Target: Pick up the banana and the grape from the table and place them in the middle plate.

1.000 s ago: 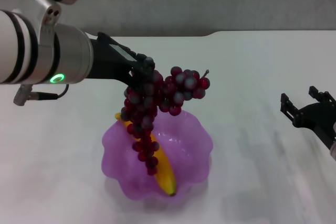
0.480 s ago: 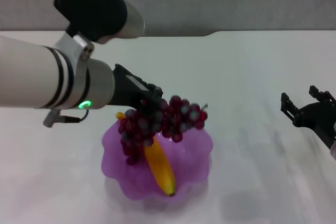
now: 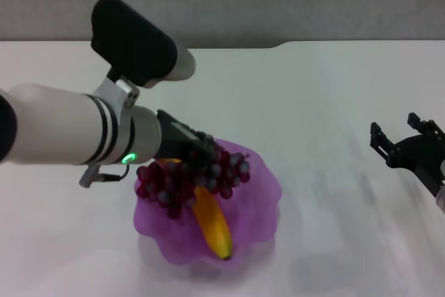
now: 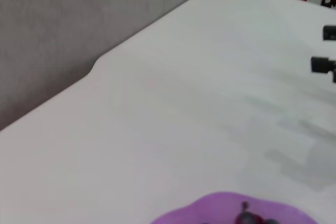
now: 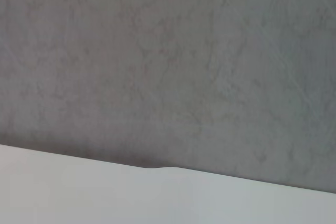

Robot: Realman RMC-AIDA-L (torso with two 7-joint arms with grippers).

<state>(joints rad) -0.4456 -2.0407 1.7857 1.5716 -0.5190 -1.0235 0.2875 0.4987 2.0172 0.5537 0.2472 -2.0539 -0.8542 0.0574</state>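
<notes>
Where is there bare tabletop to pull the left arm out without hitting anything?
Bare white table lies between the scalloped purple plate and the parked right gripper, and beyond the plate. Crowded: left gripper at the dark red grapes over the yellow banana.

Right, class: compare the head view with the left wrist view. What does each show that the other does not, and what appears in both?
Only the head view shows the banana, the left gripper at the grape, and the whole bunch lying over the banana in the middle plate. Only the left wrist view shows a red and wooden patch beyond the table's far corner. Both show the table, the plate's purple rim, some grapes, and the parked right gripper.
</notes>
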